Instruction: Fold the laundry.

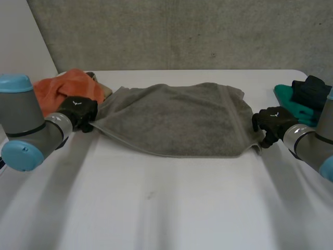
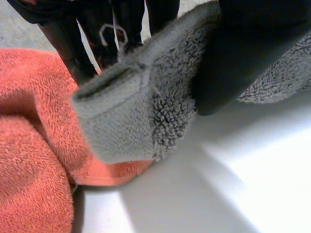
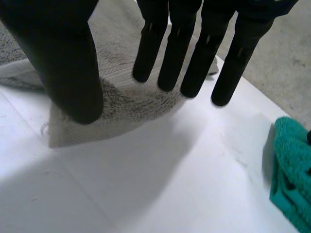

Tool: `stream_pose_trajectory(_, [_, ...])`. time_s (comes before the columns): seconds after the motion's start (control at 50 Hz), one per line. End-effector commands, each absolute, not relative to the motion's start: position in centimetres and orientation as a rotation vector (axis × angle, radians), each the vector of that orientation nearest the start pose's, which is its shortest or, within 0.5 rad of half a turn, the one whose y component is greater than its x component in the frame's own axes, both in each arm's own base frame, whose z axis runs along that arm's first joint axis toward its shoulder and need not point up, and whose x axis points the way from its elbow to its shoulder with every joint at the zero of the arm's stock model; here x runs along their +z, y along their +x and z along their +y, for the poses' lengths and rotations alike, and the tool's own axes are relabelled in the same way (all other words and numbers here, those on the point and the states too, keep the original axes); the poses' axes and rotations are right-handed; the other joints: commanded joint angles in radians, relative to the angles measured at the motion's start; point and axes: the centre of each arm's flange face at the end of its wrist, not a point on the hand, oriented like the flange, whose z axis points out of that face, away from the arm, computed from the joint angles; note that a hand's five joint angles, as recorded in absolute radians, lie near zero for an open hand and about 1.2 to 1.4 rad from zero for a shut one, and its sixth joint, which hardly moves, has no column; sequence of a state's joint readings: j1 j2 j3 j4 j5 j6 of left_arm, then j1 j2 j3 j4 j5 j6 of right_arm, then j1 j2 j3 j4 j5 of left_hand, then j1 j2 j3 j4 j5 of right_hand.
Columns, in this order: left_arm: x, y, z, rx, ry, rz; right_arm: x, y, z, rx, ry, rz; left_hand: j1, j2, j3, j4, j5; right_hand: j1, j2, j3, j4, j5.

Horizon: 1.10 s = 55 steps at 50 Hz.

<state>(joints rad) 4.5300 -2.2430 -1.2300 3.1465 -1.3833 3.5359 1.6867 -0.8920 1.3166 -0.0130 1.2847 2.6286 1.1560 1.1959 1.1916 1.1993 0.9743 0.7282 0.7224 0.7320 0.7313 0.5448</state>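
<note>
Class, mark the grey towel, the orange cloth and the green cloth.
grey towel (image 1: 171, 117): head view, its middle.
orange cloth (image 2: 29, 145): left wrist view, its looped surface.
green cloth (image 3: 291, 167): right wrist view, its bunched edge.

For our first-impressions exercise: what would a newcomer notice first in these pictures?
A grey towel lies spread across the middle of the white table. The left hand pinches one corner; the right hand is open over the other end. An orange towel sits beside the left hand.

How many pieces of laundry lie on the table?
At least 5: grey towel in the middle, orange towel beside the left hand, tan cloth behind it, teal cloth by the right arm, dark cloth on it. Others may be hidden.
</note>
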Motion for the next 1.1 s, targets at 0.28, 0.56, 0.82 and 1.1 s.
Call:
stream_pose_trajectory(0.28, [17.3,-21.9,-38.1,-1.887,0.862,2.402,14.1,21.6,-35.0,-1.616,-0.884,2.461,0.240,0.200,0.205,0.197,0.247,-0.134,-0.128,-0.138,-0.137,-0.125])
stream_pose_trajectory(0.56, [17.5,-21.6,-37.8,-1.817,0.855,2.442,12.0,22.0,-36.3,-1.761,-1.023,2.492,0.240,0.200,0.205,0.197,0.247,0.232,0.238,0.228,0.229,0.241])
stream_pose_trajectory(0.82, [19.1,-20.8,-30.9,-1.380,1.150,2.411,16.6,19.7,-32.4,-1.798,-1.305,2.502,0.240,0.200,0.205,0.197,0.247,0.668,0.674,0.664,0.665,0.677])
stream_pose_trajectory(1.1, [19.0,-20.0,-22.7,-1.082,1.608,2.238,19.1,16.5,-24.7,-1.300,-1.864,2.490,0.240,0.200,0.205,0.197,0.247,0.668,0.674,0.664,0.665,0.677])
